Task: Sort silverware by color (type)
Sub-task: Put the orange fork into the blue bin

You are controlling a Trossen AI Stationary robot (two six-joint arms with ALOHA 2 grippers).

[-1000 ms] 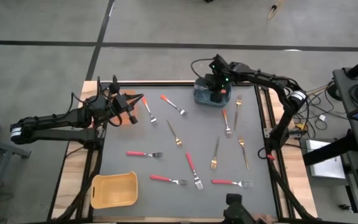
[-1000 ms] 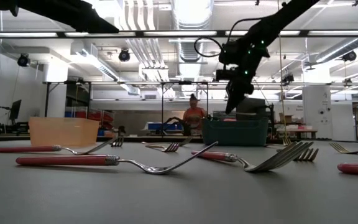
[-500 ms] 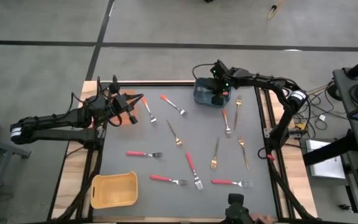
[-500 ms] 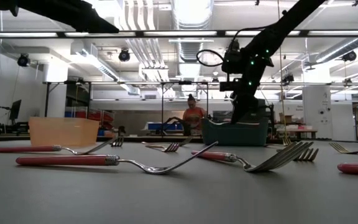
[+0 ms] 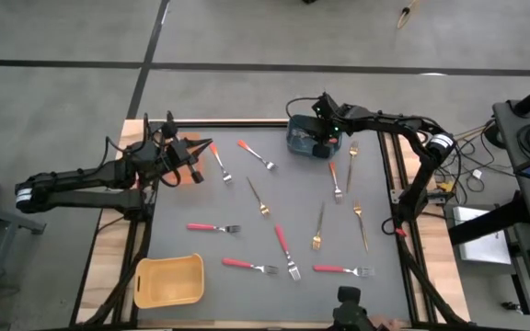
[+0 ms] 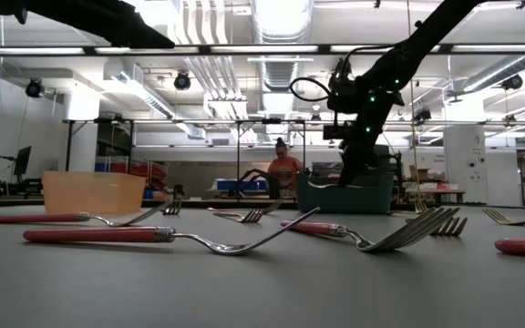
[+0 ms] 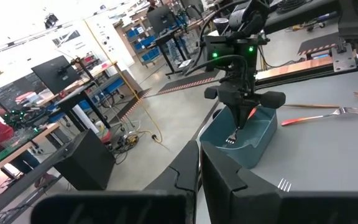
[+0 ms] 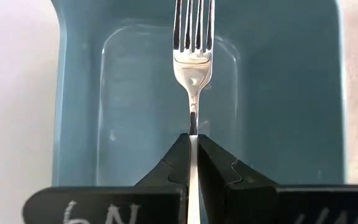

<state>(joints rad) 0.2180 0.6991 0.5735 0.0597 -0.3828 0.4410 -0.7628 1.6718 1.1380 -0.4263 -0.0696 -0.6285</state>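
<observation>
My right gripper [image 8: 193, 142] is shut on a silver fork [image 8: 193, 43] and reaches down into the blue-grey bin [image 5: 300, 140] at the table's far right. The left wrist view shows the fork's tines [image 7: 231, 139] low inside the bin [image 7: 260, 140], with an orange-red handle [image 7: 252, 113] at the fingers. My left gripper [image 7: 199, 163] is shut and empty. It waits level at the far left [image 5: 194, 154]. More forks lie flat on the mat: red-handled ones [image 5: 212, 227], gold ones [image 5: 318, 225] and three orange-handled ones [image 5: 335, 176]. My right gripper pinches the fork between its two fingers at the thin neck [image 8: 193, 127], just behind the tines. The fingers slant down from above and lie along the fork. The fork sticks out ahead of the fingertips, tines down inside the bin. Whether the tines touch the bin's floor cannot be told.
A yellow bin [image 5: 167, 280] stands at the near left corner. An orange bin [image 5: 190, 175] shows beside my left gripper. The loose forks are spread over the middle and right of the mat. A person [image 6: 284, 169] stands in the room far behind the table.
My right gripper has gone down with the fork, from above the blue-grey bin to inside its rim, and the fork's tines are now low in the bin. The gripper has stayed shut on the fork.
</observation>
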